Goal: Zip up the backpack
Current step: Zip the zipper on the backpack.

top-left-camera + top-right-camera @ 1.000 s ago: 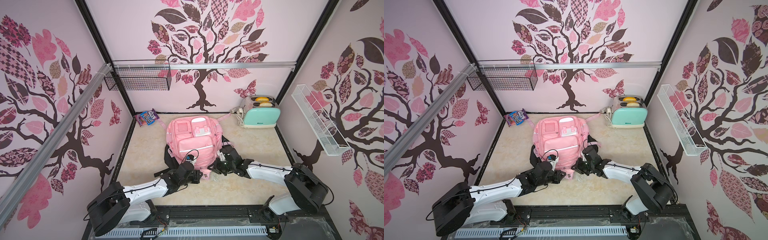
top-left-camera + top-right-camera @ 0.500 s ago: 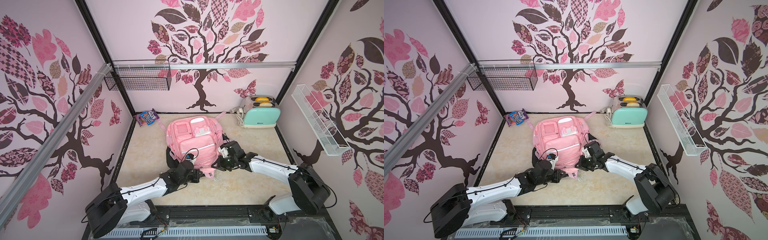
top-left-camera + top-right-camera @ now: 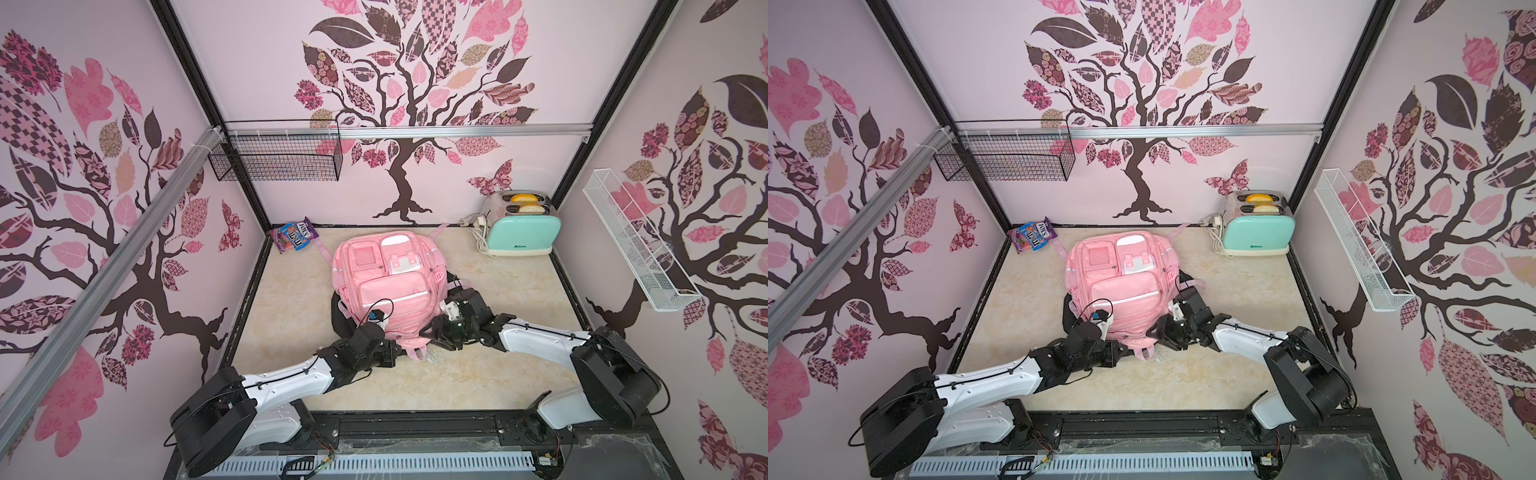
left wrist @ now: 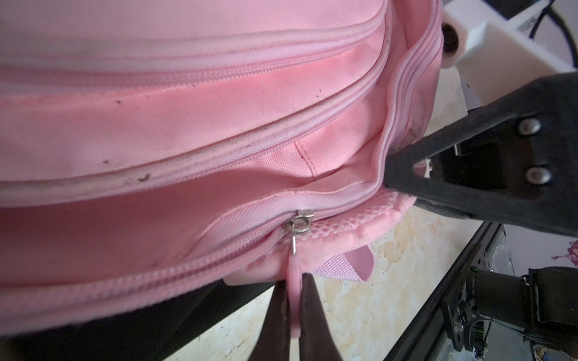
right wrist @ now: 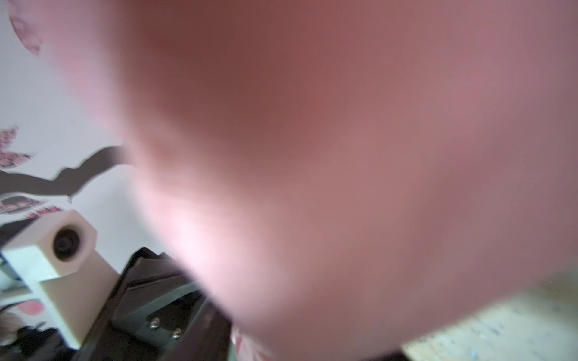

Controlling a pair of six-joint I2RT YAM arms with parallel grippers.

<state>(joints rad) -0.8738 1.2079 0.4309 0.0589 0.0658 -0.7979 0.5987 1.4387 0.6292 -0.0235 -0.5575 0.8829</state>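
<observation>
The light-pink backpack (image 3: pixel 386 274) (image 3: pixel 1121 274) lies flat in the middle of the table, its top end toward the near edge. In the left wrist view my left gripper (image 4: pixel 294 278) is shut on the pink pull tab (image 4: pixel 291 265) of a silver zipper slider (image 4: pixel 301 220). The zip is closed on one side of the slider and gapes on the other. In both top views the left gripper (image 3: pixel 392 353) (image 3: pixel 1121 351) sits at the backpack's near edge. My right gripper (image 3: pixel 430 330) (image 3: pixel 1163 330) is at the near right corner. One of its black fingers (image 4: pixel 394 175) touches the seam. Blurred pink fabric hides its jaws.
Black fabric (image 3: pixel 338 316) pokes out from under the backpack. A mint toaster (image 3: pixel 521 232) with its cord (image 3: pixel 478 232) stands at the back right. A candy bag (image 3: pixel 295 239) lies at the back left. A black wire basket (image 3: pixel 276 162) and a white wire shelf (image 3: pixel 636 245) hang on the walls.
The right arm reached slightly farther along the backpack's right side, then drew back toward the near corner. The left gripper and the backpack have stayed put.
</observation>
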